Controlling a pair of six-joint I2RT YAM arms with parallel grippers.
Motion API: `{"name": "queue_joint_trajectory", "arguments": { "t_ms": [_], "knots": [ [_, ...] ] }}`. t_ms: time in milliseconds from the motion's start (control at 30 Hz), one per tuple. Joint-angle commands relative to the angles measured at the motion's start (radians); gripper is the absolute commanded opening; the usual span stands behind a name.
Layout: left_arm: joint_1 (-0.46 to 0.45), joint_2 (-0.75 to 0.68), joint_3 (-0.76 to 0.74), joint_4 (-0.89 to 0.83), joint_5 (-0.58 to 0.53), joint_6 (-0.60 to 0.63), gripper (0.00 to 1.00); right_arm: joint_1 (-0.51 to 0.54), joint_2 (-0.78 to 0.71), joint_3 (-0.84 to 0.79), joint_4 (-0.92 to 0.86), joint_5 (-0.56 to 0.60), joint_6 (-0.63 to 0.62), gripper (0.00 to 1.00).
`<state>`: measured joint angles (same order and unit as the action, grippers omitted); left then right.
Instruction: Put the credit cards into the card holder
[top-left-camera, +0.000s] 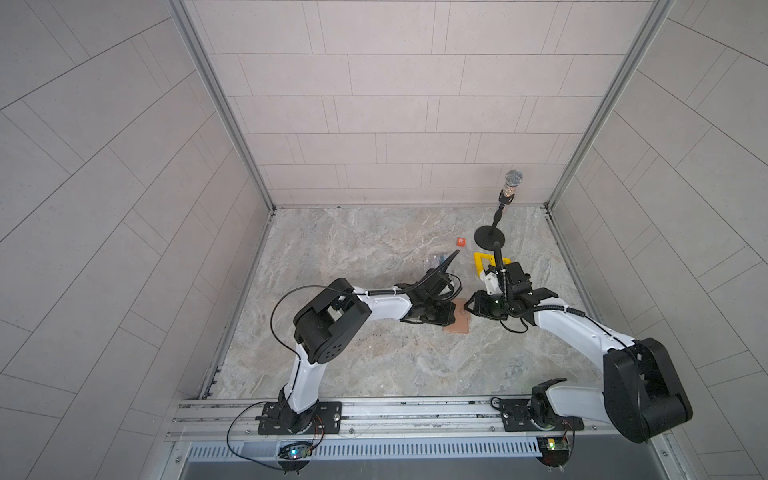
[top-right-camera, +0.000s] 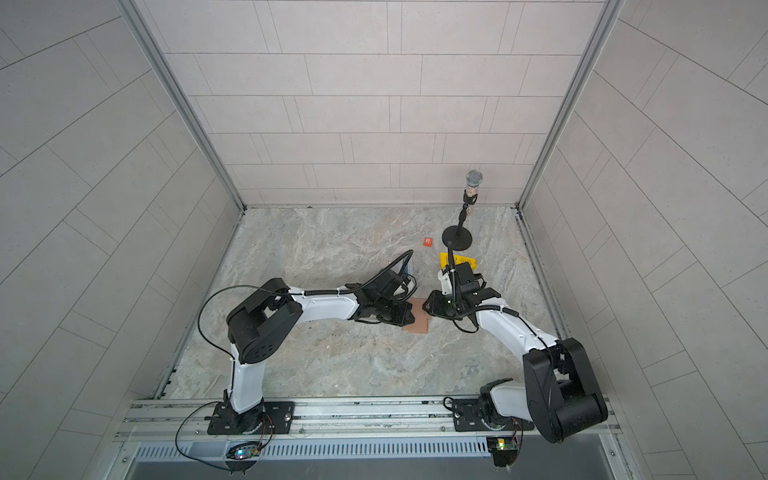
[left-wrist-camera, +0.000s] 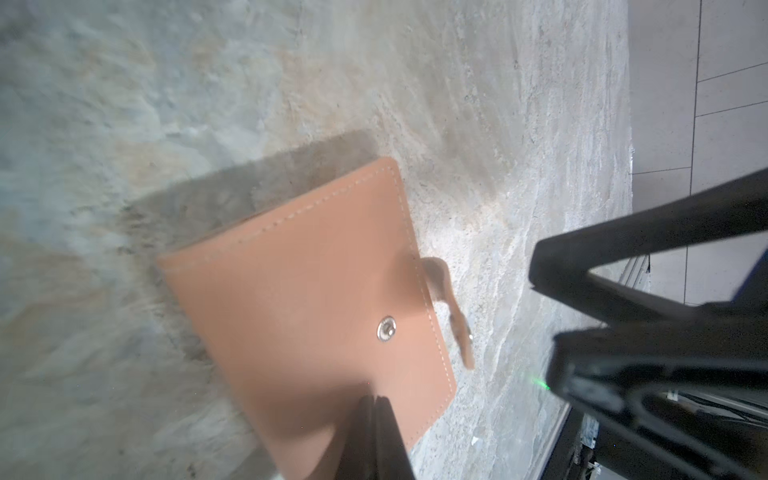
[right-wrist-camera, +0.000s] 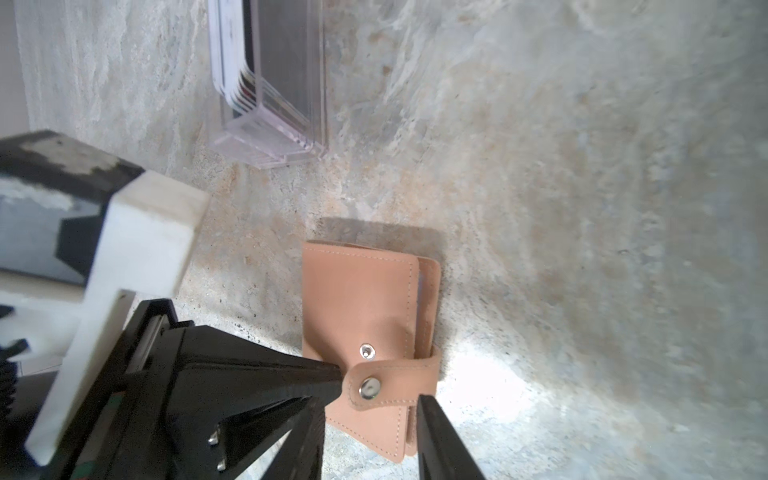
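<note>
Marble tabletop carries the folded card holder under the closed left gripper (credit cards sit in the clear stand), so the part-open right gripper, straddling the snap tab, should peel slowly.

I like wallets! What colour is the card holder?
The card holder is tan, clearest in the left wrist view.
</note>
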<state>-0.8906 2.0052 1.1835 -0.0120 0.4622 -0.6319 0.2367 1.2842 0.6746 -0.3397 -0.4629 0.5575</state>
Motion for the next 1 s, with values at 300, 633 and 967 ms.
{"name": "queue_joint_trajectory", "arguments": {
  "t_ms": [300,633,967],
  "knots": [
    [-0.006,0.035,-0.035,-0.095,-0.052,0.007,0.02,-0.042,0.089,0.001,-0.036,0.023,-0.047,0.35],
    [-0.006,0.038,-0.034,-0.095,-0.05,0.008,0.02,-0.042,0.152,-0.016,0.033,-0.062,-0.053,0.33],
    [-0.006,0.044,-0.034,-0.098,-0.047,0.008,0.02,-0.042,0.206,-0.023,0.074,-0.093,-0.048,0.33]
  ]
}}
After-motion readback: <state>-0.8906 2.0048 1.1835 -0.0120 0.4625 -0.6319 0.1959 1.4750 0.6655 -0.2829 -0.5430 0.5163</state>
